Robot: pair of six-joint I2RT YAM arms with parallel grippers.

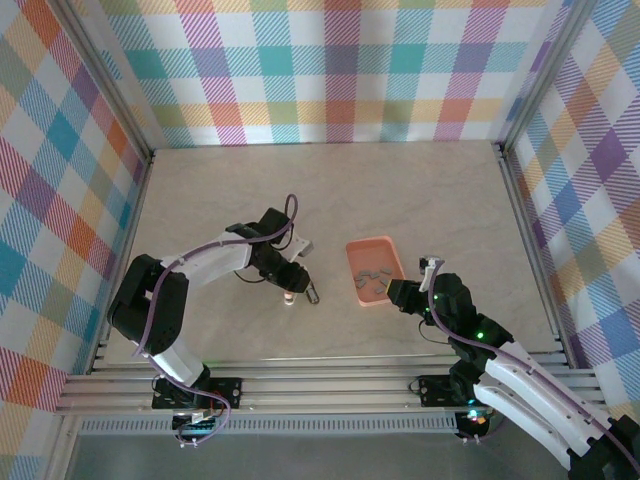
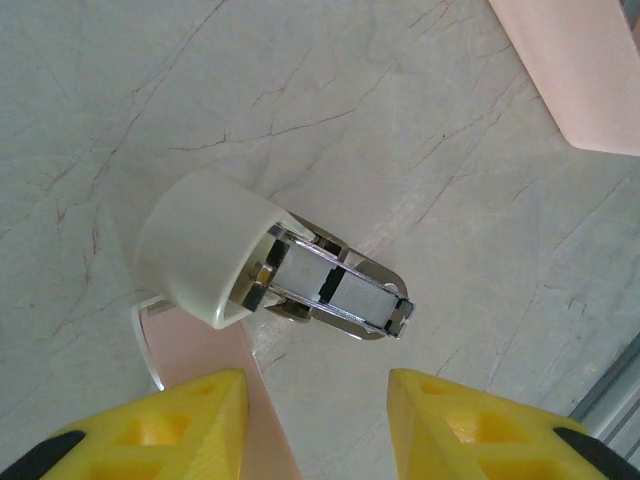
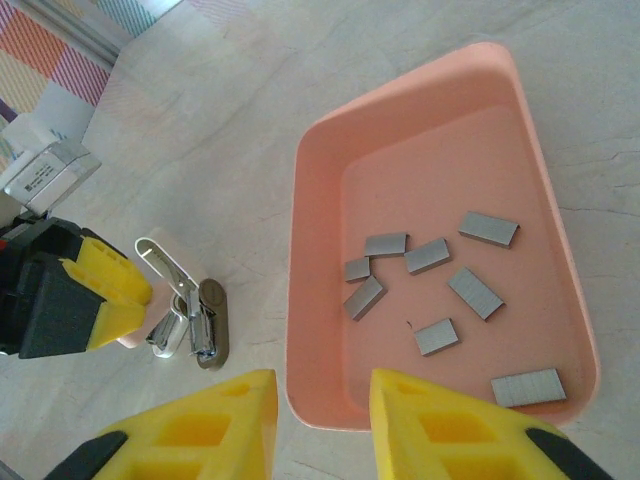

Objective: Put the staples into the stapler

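Plaid walls stand on three sides of a pale marbled tabletop. The salmon tray sits a little right of the tabletop's middle, toward the near edge. The staples all lie flat and loose on its floor, eight short grey strips, none lifted out. The stapler lies on the bare tabletop just left of the tray. It is opened up, with its pale top swung back and the metal channel bared and pointing toward the table's near edge. I cannot tell whether anything sits in that channel.

My left gripper is right behind the stapler with its fingers apart. The pale top reaches back beside one finger, but I cannot tell whether I am touching it. My right gripper hangs over the tray's right wall, fingers parted and empty.

I judge the step in hand to be setting the stapler with my left gripper, so that it is ready to be fed. The next move calls for my left gripper to close on the stapler again while my right stays where it is. Later my right should pinch a strip across its long sides, then carry it level to the channel and line it up lengthwise. Meanwhile my left should keep the stapler from sliding.
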